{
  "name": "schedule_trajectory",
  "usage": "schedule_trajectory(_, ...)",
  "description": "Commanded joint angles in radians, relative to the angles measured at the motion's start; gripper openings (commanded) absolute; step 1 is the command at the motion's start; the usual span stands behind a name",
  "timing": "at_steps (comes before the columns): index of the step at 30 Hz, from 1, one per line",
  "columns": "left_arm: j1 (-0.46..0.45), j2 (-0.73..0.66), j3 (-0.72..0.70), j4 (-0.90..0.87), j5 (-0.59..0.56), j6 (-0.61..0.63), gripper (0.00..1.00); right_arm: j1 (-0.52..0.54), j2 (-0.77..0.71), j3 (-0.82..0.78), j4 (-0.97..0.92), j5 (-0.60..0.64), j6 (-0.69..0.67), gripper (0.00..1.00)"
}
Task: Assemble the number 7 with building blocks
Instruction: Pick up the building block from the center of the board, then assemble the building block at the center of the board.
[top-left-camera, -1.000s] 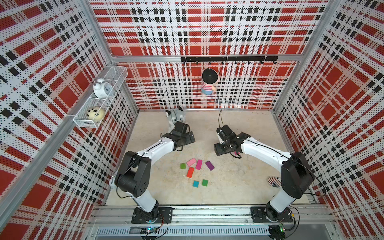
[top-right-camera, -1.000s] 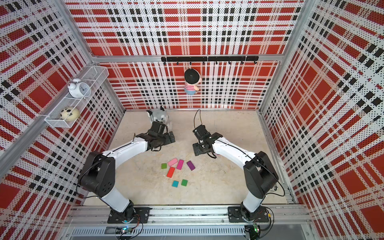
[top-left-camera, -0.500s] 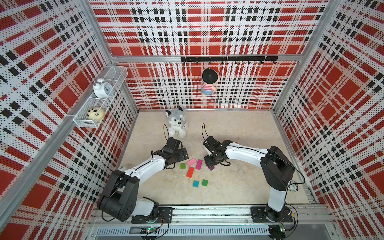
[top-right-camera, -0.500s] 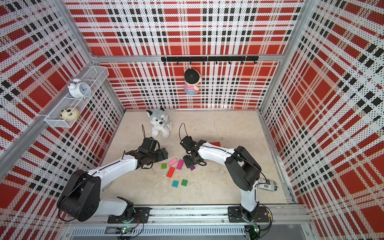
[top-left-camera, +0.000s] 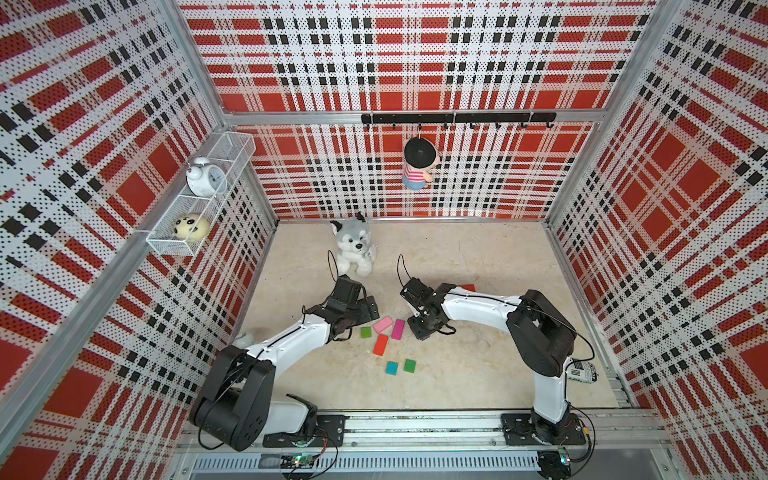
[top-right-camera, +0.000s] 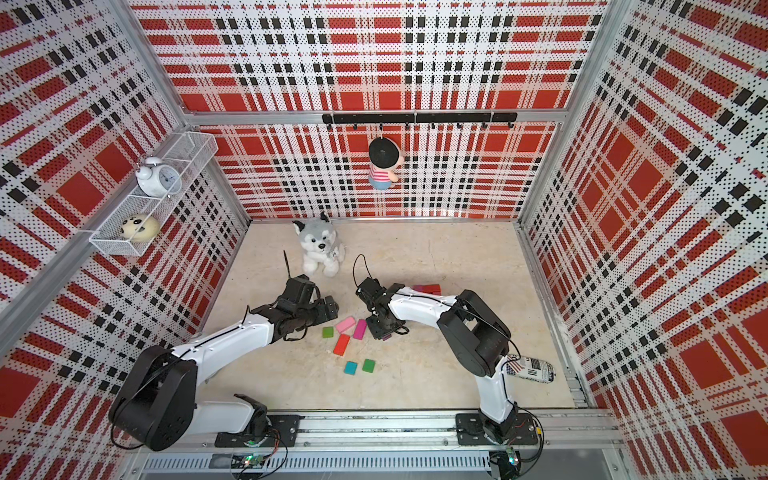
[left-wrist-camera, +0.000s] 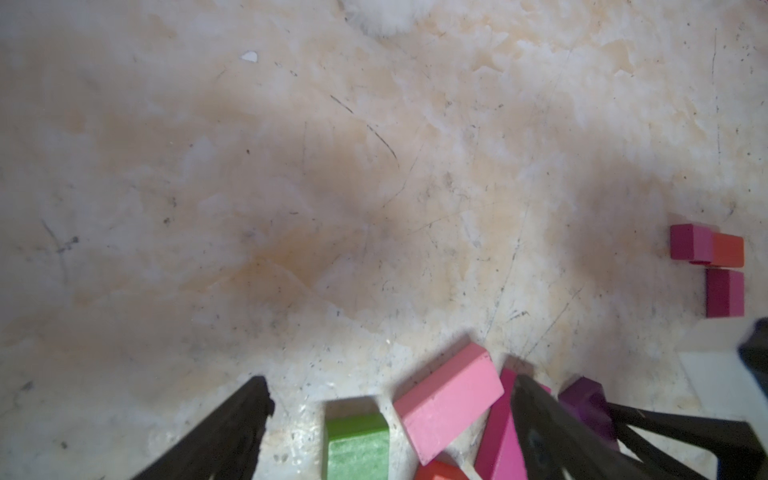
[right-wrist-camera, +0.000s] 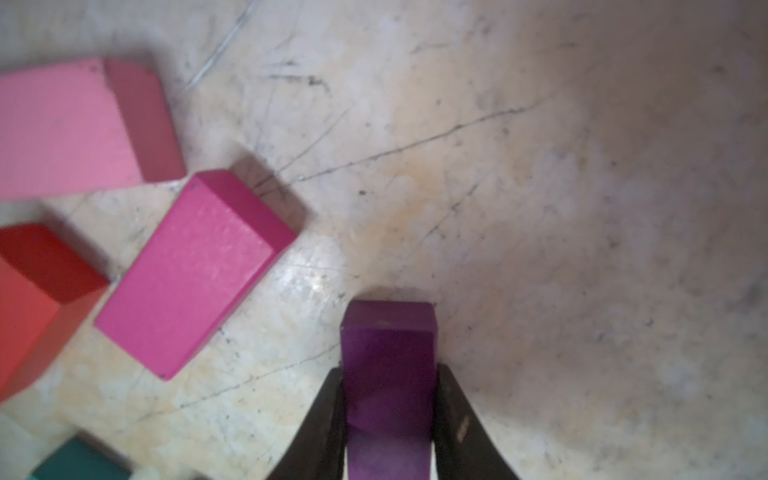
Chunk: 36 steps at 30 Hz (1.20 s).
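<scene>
While the right fingers (right-wrist-camera: 324, 424) were clamped on the long sides of a purple block (right-wrist-camera: 388, 353), its free end stuck out past their tips, low over the table (top-left-camera: 478, 365). Whether it had left the surface could not be told. Just beside it lay a magenta block (right-wrist-camera: 195, 270), then a pink block (right-wrist-camera: 62, 129) and a red-orange block (right-wrist-camera: 29, 307), part of a loose cluster near the table's middle. The left fingers (left-wrist-camera: 224, 432) stood wide open and empty, with a green block (left-wrist-camera: 357, 444) and the pink one between them. The number 7 (top-right-camera: 428, 288), so far three blocks in magenta and red-orange, sat nearer the back edge, beyond the right forearm. The step in hand looked like picking up a stem piece. Next it would need lifting clear, carrying to the right and laying in line under the lower magenta piece.
</scene>
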Motion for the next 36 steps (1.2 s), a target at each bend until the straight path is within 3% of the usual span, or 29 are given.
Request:
schedule_trajectory(1,-0.028,0.029,0.065,0.016,-0.028,0.003,0.93,-0.005,-0.063,0.013,-0.041,0.055,0.028,0.25)
schedule_trajectory(6,-0.090,0.139,0.182,0.003,-0.048,0.025,0.92,-0.102,-0.208,-0.031,-0.062,0.081,0.079,0.23)
schedule_trajectory(16,-0.210,0.427,0.453,0.031,0.025,0.029,0.92,-0.359,-0.422,-0.328,-0.020,0.076,0.130,0.24)
schedule_trajectory(22,-0.249,0.515,0.525,0.026,0.055,0.024,0.93,-0.370,-0.393,-0.416,0.053,0.040,0.190,0.24)
schedule_trajectory(36,-0.249,0.512,0.516,0.008,0.041,0.009,0.93,-0.393,-0.299,-0.419,0.120,0.068,0.182,0.28)
